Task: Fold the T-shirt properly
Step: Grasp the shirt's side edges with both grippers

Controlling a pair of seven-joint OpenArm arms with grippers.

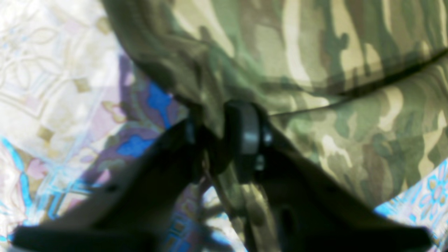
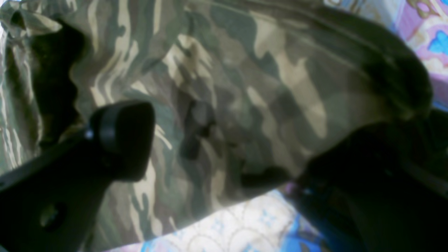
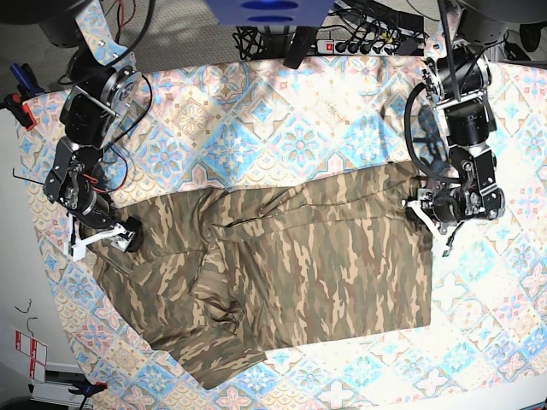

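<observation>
Looking at the fold, it's barely started: the T-shirt (image 3: 282, 273) lies mostly spread across the patterned tablecloth (image 3: 282, 128) on the worktop, one sleeve end bunched and rumpled, nothing squared up yet. The left gripper (image 1: 218, 134) has its fingers pinched on an edge of the camo cloth, while the right gripper (image 2: 224, 150) sits spread wide over the fabric, holding nothing.

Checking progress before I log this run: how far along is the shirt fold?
Early. Done: the camouflage-print cloth T-shirt lies mostly spread on the pastel diamond-patterned tablecloth, one part bunched and overlapped near its lower corner. In hand: the left gripper pinches a shirt edge; the right gripper is open over the opposite edge. Left: all the folds.
</observation>
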